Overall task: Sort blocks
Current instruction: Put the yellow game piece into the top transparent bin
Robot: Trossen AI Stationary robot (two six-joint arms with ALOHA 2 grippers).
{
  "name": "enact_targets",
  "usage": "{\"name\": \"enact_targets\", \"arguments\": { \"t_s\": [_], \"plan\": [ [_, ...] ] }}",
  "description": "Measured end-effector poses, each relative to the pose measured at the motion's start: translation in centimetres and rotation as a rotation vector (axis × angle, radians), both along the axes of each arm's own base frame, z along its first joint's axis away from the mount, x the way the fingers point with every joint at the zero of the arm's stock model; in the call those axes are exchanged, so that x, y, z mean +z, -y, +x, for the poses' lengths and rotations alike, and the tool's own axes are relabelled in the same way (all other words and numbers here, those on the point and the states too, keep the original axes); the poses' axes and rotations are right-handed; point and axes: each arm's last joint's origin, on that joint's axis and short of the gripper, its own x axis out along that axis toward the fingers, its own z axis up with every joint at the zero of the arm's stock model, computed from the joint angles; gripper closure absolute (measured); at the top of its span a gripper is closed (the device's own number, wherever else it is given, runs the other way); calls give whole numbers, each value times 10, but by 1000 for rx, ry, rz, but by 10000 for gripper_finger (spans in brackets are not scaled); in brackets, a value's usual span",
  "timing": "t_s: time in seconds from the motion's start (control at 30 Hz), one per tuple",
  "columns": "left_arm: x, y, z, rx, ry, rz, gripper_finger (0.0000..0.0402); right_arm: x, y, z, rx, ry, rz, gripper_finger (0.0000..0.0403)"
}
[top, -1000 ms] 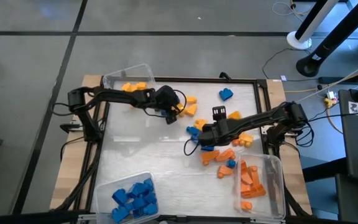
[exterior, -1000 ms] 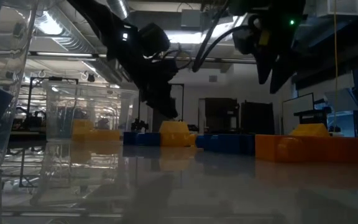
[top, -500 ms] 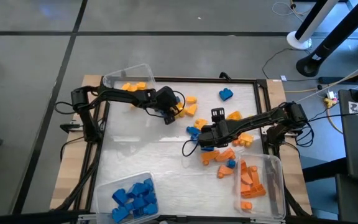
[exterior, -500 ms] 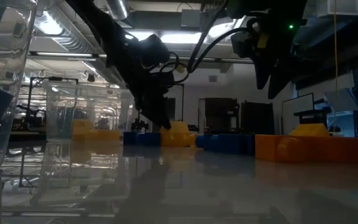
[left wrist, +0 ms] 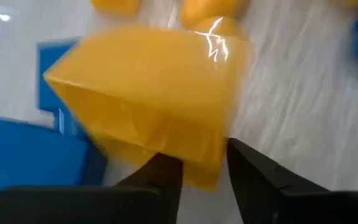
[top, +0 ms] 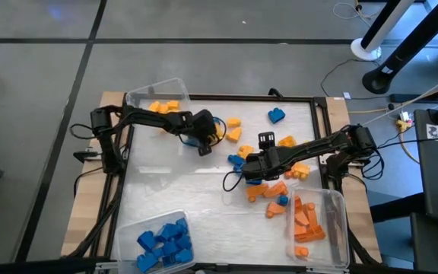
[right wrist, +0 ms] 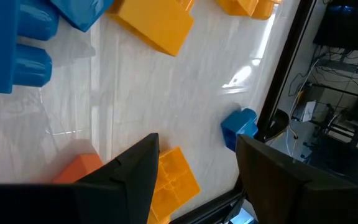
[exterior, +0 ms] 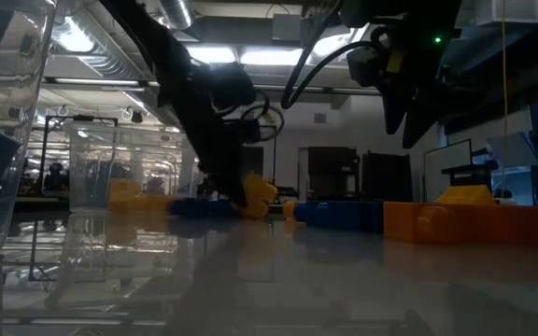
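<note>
While my left hand [left wrist: 202, 163] pinches a yellow brick [left wrist: 148, 106] just off the table [top: 181, 190], my right hand [right wrist: 194, 163] hangs spread over the pile [top: 268, 186].

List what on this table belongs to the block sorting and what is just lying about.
Part of the job:
- yellow block in the left gripper
- loose blue, orange and yellow blocks mid-table
- lone blue block at the far edge
- sorted blue blocks
- right gripper, open above the pile

Just there:
- cables on the floor
- stand base
</note>
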Motion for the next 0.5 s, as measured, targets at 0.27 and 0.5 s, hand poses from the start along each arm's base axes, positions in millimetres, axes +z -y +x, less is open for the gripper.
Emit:
{"name": "enact_targets", "arguments": {
  "t_s": [0.27, 0.5],
  "plan": [
    [1, 1, -2, 0, -16, -6, 373, 0, 0, 0, 0, 1, 0, 188],
    [3, 1, -2, 1, -15, -6, 393, 0, 0, 0, -2, 3, 0, 188]
  ]
}}
